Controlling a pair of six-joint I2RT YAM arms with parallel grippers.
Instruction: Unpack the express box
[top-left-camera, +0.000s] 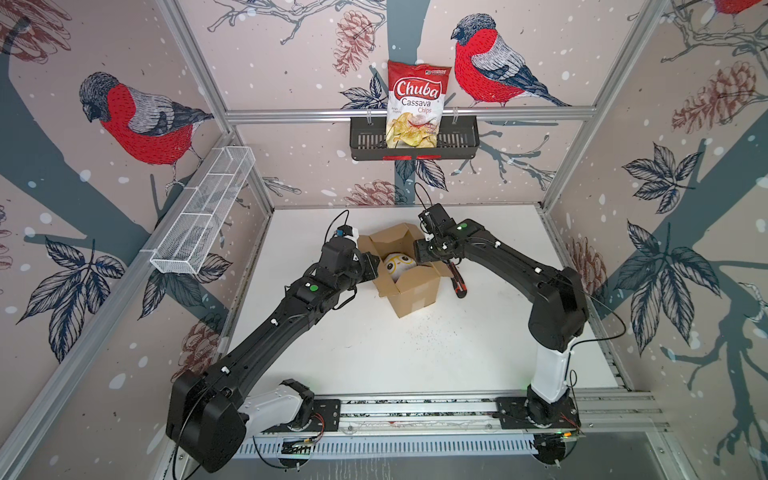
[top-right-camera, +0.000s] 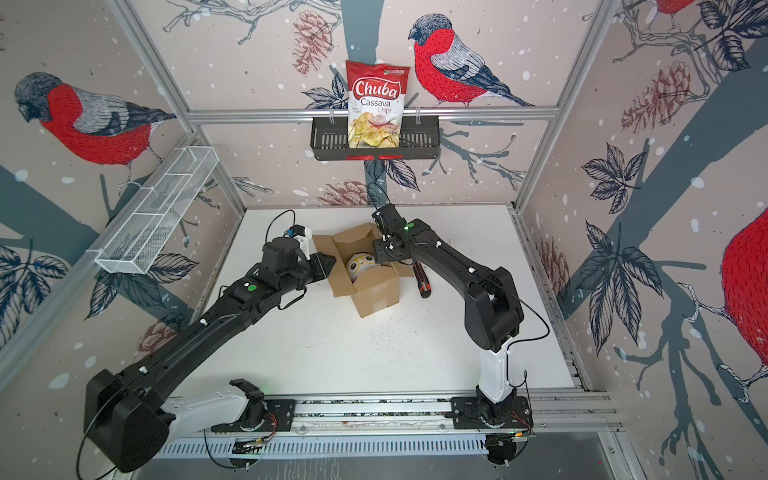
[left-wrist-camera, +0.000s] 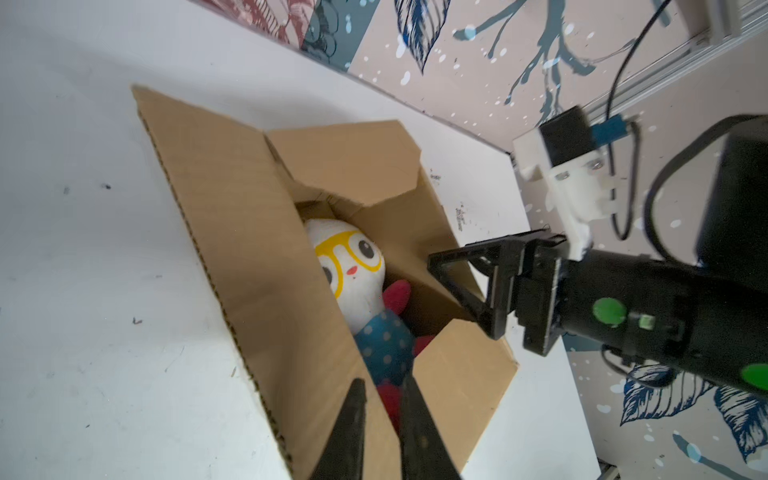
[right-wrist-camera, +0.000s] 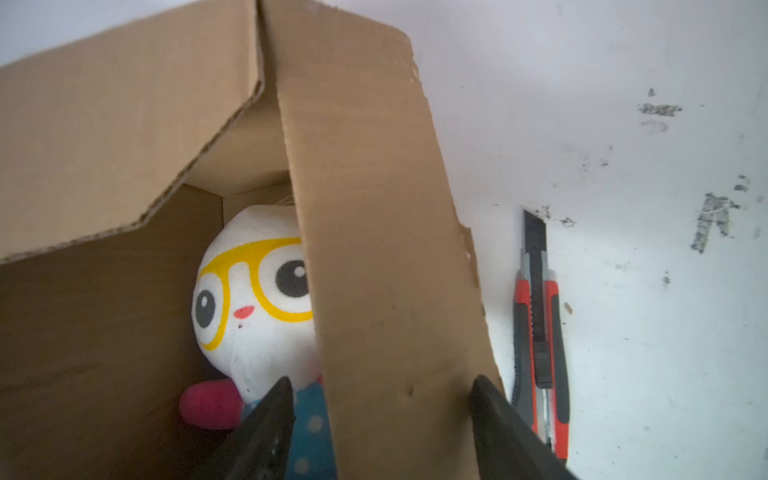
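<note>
The express box (top-left-camera: 415, 297) (top-right-camera: 374, 295) stands open mid-table, flaps spread. A white plush doll (top-left-camera: 395, 266) (left-wrist-camera: 353, 266) (right-wrist-camera: 249, 299) with yellow glasses and a blue dotted body lies inside. My left gripper (top-left-camera: 372, 266) (left-wrist-camera: 384, 380) is at the box's left side. Its fingers stand close together above the left flap, with nothing between them. My right gripper (top-left-camera: 422, 253) (right-wrist-camera: 382, 384) is at the box's right side, part open. One finger is inside over the doll and one outside, and the right flap (right-wrist-camera: 374, 249) passes between them.
A red and black utility knife (top-left-camera: 457, 284) (right-wrist-camera: 540, 332) with its blade out lies on the table just right of the box. A black wall basket (top-left-camera: 457, 145) holds a chips bag (top-left-camera: 417, 104) on the back wall. A white wire shelf (top-left-camera: 203, 212) hangs on the left wall.
</note>
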